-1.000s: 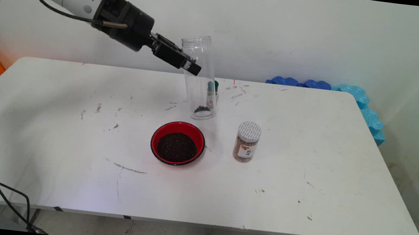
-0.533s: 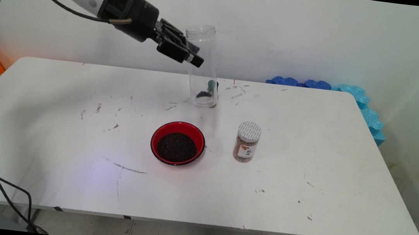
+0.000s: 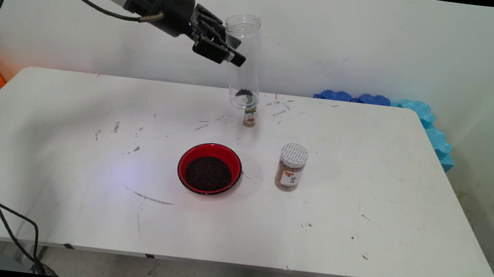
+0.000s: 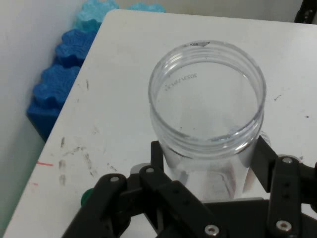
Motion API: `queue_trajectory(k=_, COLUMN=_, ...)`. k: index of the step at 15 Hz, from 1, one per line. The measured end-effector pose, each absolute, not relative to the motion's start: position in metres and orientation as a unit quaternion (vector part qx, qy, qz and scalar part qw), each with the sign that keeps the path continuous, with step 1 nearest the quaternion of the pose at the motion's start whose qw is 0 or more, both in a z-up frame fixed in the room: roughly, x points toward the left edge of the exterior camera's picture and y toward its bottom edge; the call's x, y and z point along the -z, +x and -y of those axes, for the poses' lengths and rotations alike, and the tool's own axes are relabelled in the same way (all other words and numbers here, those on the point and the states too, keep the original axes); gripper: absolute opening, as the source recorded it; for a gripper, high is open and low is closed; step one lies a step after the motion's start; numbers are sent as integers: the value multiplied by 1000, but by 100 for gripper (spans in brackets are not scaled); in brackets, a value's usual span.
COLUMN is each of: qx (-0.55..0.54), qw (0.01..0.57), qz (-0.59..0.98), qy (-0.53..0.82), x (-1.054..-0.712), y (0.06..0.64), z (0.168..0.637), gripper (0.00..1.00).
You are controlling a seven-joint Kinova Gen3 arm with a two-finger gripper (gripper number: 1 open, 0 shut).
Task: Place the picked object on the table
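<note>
- Above the far middle of the white table [image 3: 362,178], the gripper [image 3: 230,54] clamps a tall clear jar [image 3: 243,60], lifted upright, a few dark grains at its bottom.
- Nearer lies a red bowl [image 3: 210,168] of dark grains.
- Right of it stands a silver-lidded brown jar [image 3: 291,167].
- Beneath the lifted jar stands a small spice bottle [image 3: 249,117].

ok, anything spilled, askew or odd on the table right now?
Nothing spilled. The pincer holds a clear jar off the table, open, nearly upright, with a few dark grains at its bottom. The red bowl of dark grains and two capped bottles stand upright. Only scuff marks on the tabletop.
</note>
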State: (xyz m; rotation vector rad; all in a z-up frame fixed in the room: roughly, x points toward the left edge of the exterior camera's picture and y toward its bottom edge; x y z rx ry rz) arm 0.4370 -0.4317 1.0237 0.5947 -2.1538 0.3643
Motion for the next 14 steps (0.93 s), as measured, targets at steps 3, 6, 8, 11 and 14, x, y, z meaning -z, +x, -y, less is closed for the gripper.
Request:
queue_trajectory(k=3, qx=-154, qw=422, qz=863, qy=231, x=-1026, y=435, z=433, gripper=0)
queue_trajectory(k=6, qx=-157, qw=416, qz=865, qy=230, x=-1023, y=434, z=434, gripper=0)
queue_trajectory(k=8, qx=-159, qw=407, qz=868, qy=237, x=-1015, y=435, z=436, gripper=0)
queue_trajectory(k=11, qx=-163, qw=397, qz=868, qy=250, x=-1000, y=432, z=442, gripper=0)
queue_trajectory(k=14, qx=-164, qw=387, qz=868, qy=264, x=-983, y=428, z=448, gripper=0)
